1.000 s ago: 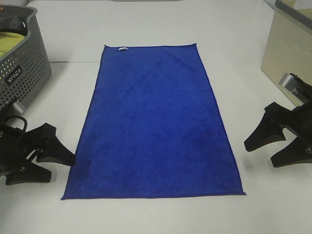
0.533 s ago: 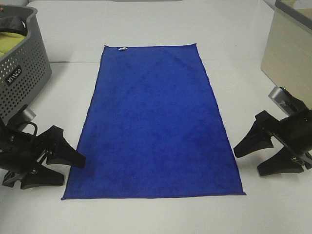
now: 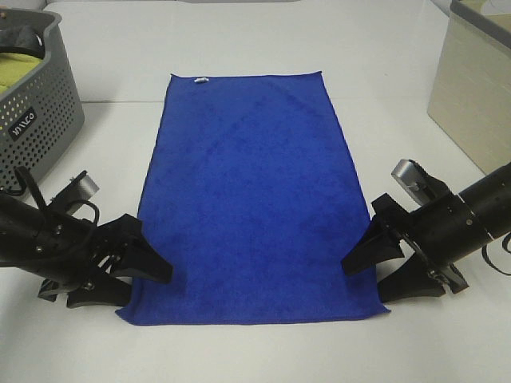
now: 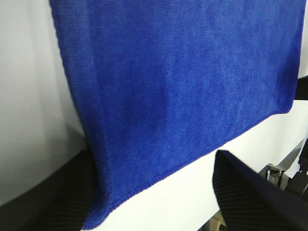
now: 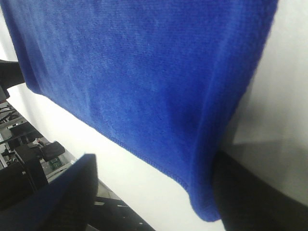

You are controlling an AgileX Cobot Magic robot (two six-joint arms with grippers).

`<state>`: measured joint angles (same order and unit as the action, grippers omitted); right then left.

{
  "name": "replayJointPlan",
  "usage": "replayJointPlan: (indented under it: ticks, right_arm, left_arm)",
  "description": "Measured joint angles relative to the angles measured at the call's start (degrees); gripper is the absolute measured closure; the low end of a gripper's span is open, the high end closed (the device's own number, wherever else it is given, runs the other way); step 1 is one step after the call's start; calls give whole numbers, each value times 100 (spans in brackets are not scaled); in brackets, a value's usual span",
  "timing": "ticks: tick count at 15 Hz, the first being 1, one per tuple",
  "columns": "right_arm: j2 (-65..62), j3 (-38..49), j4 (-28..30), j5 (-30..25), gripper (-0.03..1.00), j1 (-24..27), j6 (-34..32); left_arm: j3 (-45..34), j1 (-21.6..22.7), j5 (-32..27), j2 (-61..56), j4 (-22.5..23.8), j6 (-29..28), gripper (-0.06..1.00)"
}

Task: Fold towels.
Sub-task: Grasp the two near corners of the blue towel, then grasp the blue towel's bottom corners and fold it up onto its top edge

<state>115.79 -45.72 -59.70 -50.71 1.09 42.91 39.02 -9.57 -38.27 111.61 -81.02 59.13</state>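
The blue towel [image 3: 255,191] lies flat on the white table [image 3: 239,40], its long run going from 12 to 6 o'clock, the small white tag [image 3: 201,80] on the 12 o'clock hem. I work its near end with both arms because the first fold has to carry that short edge evenly toward the tag. My left jaws, at about 7 o'clock, are spread wide with the near-left corner between them; one finger [image 4: 48,192] seems to sit at or under the hem, though I cannot tell for sure. My right jaws at 5 o'clock are just as wide around the near-right corner. Neither pair has clamped yet. The grey basket [image 3: 40,120] at 10 o'clock stands well apart.
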Motion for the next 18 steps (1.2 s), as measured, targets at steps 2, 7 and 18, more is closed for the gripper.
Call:
replayJointPlan:
  ticks: [2,7,18]
  right_arm:
    - [29,0,0,195,50,0,0]
    - [63,0,395,384,95,0,-384]
    - [-1467,1713,837,493,95,0,-745]
  left_arm:
    - [74,-109,195,40,0,-160,44]
    - [80,-132,430,-6,298,-384,93]
    - [-1215,-138,97,-1616,1736,-1765,93]
